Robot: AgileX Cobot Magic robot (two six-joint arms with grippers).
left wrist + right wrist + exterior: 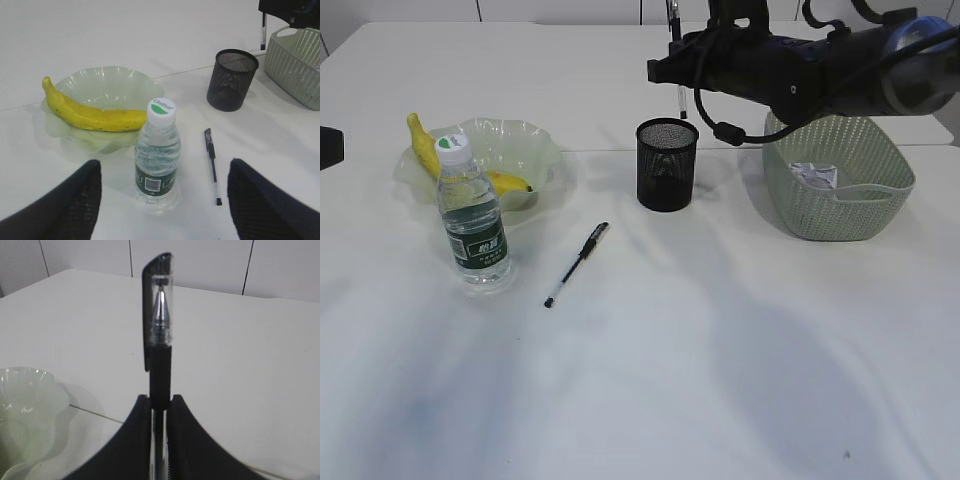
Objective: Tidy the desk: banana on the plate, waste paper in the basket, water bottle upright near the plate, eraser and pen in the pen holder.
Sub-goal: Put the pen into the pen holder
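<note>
Nearest, left end effector (162, 200) spread wide, empty, high over white bench (650, 380). Just ahead, water bottle (472, 215) upright beside plate (535, 150) bearing banana (92, 114); loose pen (577, 264) flat alongside. Farther, pen holder (667, 163), basket (840, 180) containing waste paper (815, 176). Right end effector (161, 405) pinching second pen (160, 335), above pen holder.

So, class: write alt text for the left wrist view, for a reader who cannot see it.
An upright water bottle stands on a white desk in front of a green plate holding a banana. A pen lies to its right, with a black pen holder and a basket behind.
</note>
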